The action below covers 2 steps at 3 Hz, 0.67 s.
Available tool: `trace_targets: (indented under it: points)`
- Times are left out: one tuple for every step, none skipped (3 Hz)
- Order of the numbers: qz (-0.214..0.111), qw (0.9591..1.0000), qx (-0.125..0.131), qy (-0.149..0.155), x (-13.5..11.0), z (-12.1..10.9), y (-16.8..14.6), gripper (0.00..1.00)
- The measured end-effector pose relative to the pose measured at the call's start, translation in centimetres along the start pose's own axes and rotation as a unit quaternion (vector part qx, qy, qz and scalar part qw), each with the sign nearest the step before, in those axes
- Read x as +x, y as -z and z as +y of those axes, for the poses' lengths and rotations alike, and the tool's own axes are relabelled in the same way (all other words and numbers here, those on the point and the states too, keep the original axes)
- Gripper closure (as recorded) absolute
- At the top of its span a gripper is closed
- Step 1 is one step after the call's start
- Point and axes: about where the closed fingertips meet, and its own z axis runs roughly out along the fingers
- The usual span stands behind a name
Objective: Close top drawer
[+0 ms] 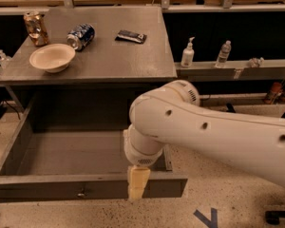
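Observation:
The top drawer (52, 151) is pulled far out of the grey cabinet, its shallow box empty. Its long front panel (47, 189) runs along the bottom of the view, with a small metal knob (80, 193) at its centre. My gripper (137, 183) hangs from the white arm (213, 137) at the right part of the front panel, its cream fingertip (137, 179) over the panel's top edge. The arm hides the drawer's right rear corner.
On the cabinet top (114, 56) stand a cream bowl (52, 57), a brown can (35, 28), a tipped blue can (80, 36) and a dark packet (131, 36). Bottles (187, 53) stand on a ledge at right. Blue tape (206, 217) marks the floor.

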Motion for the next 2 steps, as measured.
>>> trace_targets:
  points:
    - [0.008, 0.9997, -0.024, 0.006, -1.0, 0.5, -4.5, 0.00]
    - [0.005, 0.9995, -0.033, 0.000, -1.2, -0.1, -7.6, 0.18]
